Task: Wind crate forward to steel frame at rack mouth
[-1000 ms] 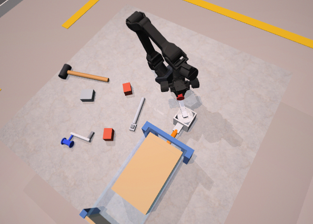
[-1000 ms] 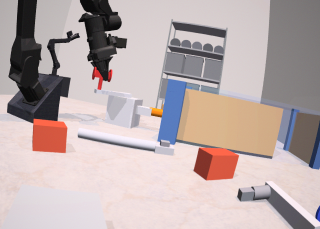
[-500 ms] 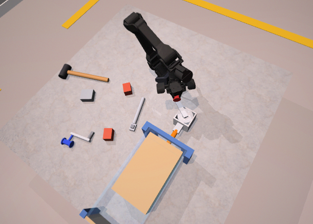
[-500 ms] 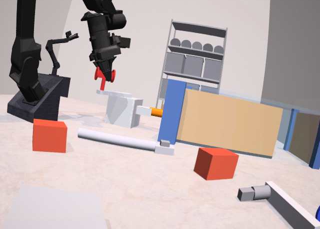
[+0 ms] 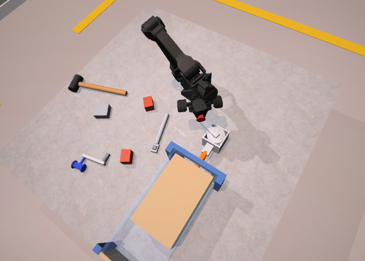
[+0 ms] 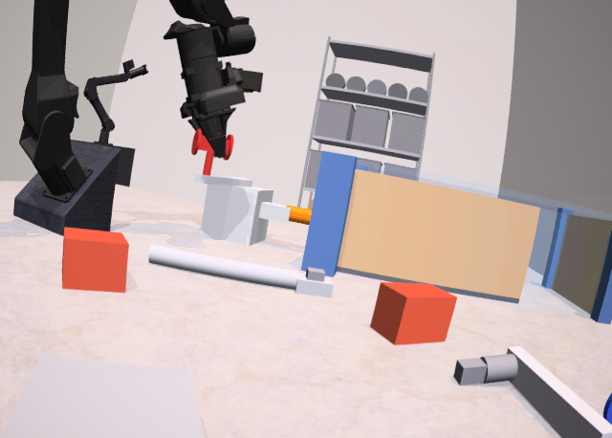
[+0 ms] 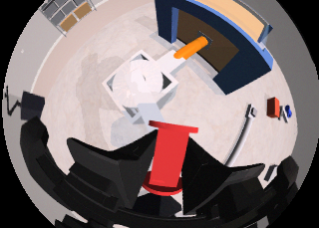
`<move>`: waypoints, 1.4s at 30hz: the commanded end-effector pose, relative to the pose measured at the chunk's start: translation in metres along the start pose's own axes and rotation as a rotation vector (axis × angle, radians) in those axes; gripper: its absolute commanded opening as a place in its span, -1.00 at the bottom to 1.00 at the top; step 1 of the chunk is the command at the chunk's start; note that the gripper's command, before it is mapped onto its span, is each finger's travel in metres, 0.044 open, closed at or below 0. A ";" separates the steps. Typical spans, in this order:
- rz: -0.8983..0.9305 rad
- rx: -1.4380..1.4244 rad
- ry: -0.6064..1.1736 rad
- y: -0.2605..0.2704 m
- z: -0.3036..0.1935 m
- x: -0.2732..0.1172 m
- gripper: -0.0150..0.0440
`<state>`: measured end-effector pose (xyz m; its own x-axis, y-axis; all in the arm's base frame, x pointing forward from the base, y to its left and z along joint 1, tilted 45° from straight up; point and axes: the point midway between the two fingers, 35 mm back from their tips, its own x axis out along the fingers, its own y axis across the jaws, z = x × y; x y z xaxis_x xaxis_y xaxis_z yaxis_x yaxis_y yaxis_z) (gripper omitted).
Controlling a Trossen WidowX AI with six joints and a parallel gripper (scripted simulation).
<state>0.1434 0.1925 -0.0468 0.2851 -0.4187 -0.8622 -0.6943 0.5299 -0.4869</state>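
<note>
My gripper (image 5: 201,114) (image 6: 217,151) (image 7: 170,135) is shut on the red knob (image 5: 201,118) (image 6: 196,142) (image 7: 169,160) of the winch handle. The handle's pale arm (image 5: 210,129) (image 6: 225,180) (image 7: 151,114) lies across the top of the white winch (image 5: 211,143) (image 6: 222,210) (image 7: 140,84); its key is hidden. An orange rod (image 5: 202,155) (image 6: 299,214) (image 7: 191,48) runs from the winch through the blue frame (image 5: 197,158) (image 6: 324,216) (image 7: 166,19). The tan crate (image 5: 174,199) (image 6: 434,230) (image 7: 224,54) sits flat close behind the frame; whether they touch is unclear.
A silver bar tool (image 5: 161,130) (image 6: 222,268) (image 7: 241,138) lies beside the winch. Two red blocks (image 5: 126,156) (image 6: 94,260), a crank with a blue knob (image 5: 78,165), a grey block (image 5: 101,110) and a mallet (image 5: 101,88) lie farther off. Clear panels flank the crate.
</note>
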 end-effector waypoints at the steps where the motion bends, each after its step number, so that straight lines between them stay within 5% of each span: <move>1: -0.019 0.013 -0.010 -0.010 0.007 0.004 -0.49; 42: -0.021 0.014 -0.012 -0.039 0.058 0.027 -0.49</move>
<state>0.2063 0.2004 -0.0536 0.2945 -0.4232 -0.8569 -0.6877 0.5288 -0.4975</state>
